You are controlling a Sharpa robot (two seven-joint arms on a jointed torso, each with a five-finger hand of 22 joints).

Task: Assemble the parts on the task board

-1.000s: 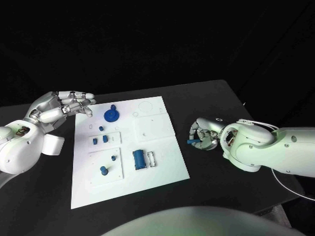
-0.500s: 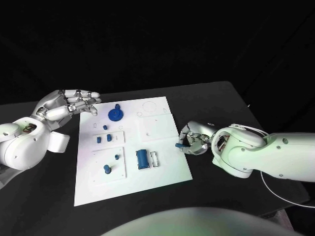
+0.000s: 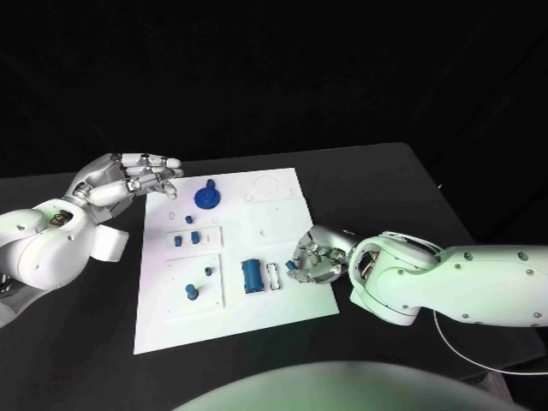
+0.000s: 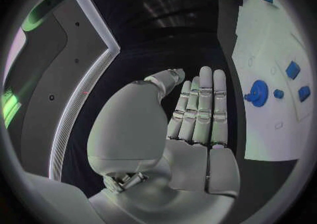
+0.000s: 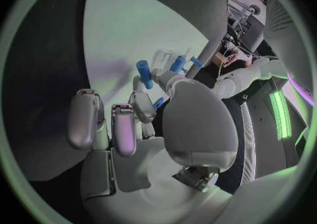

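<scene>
Right robot hand [image 3: 316, 259] grasping a blue part [image 3: 296, 276] over the board [image 3: 274, 227] edge; left robot hand [image 3: 128, 177] released, fingers apart.

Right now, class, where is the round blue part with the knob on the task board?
In the head view the round blue part lies at the far left corner of the task board, just beside the left hand.

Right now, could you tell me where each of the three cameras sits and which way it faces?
Head view: from the robot's head, looking down at the task board on the black table; both white arms enter, left hand and right hand.
Left wrist view: behind the left hand, looking past flat fingers towards the board's round blue part.
Right wrist view: behind the right hand, which pinches a small blue part over the board.
Shared: the head and left wrist views both show the round blue part.
</scene>
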